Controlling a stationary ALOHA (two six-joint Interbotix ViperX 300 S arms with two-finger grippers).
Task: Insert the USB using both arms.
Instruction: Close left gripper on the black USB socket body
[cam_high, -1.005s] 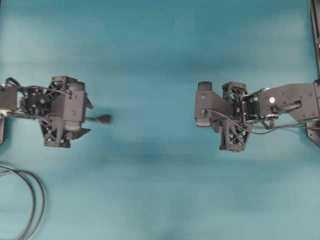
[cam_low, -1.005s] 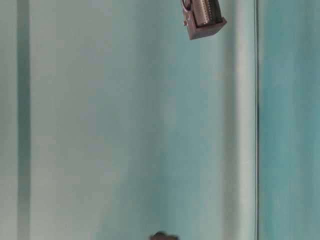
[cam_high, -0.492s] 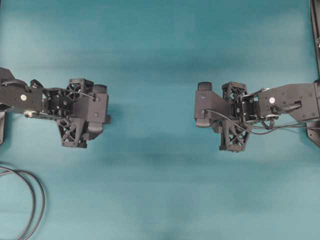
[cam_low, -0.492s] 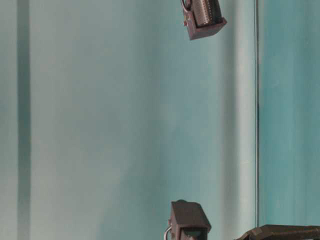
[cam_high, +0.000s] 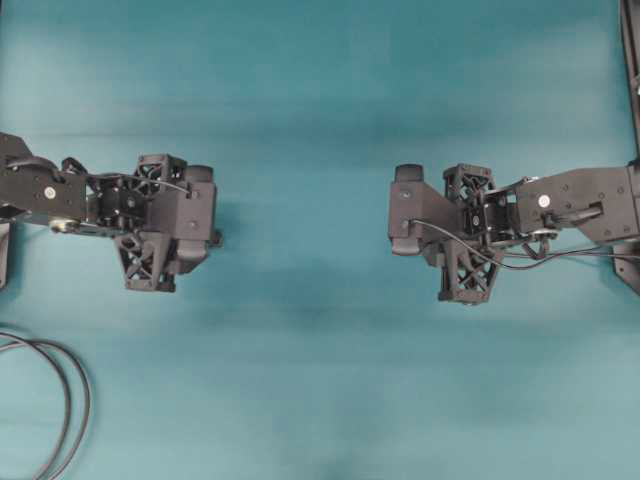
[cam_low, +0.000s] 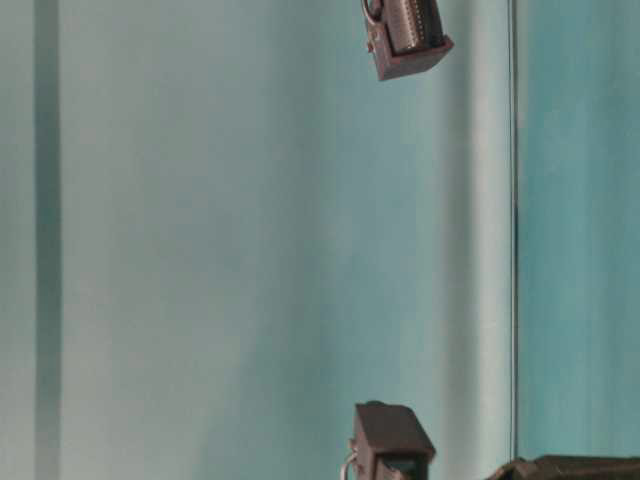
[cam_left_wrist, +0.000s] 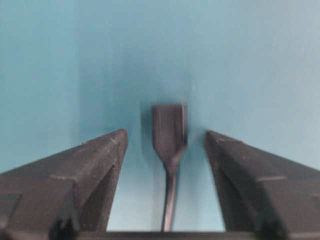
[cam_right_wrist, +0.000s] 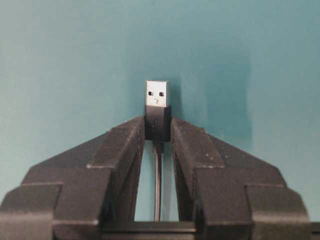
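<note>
The USB (cam_right_wrist: 157, 97), a silver tip on a short dark body, sticks out past my right gripper (cam_right_wrist: 158, 125), which is shut on that body. Its thin cable (cam_right_wrist: 157, 185) runs back between the fingers. From overhead, the right gripper (cam_high: 406, 224) hovers right of centre and hides the plug. The all-black socket (cam_left_wrist: 169, 131) lies on the teal table between the fingers of my left gripper (cam_left_wrist: 166, 133), with a gap on each side, so that gripper is open. In the overhead view the left gripper (cam_high: 203, 238) covers nearly all of the socket.
A thicker black cable (cam_high: 66, 400) loops at the table's lower left. A dark frame piece (cam_high: 630, 50) runs along the right edge. Teal table (cam_high: 300, 150) separates the two grippers. The table-level view catches only two arm parts, top (cam_low: 405, 40) and bottom (cam_low: 392, 448).
The left arm has moved right, over the socket that lay ahead of it. Its fingers have drawn closer together. The right arm has not moved.
</note>
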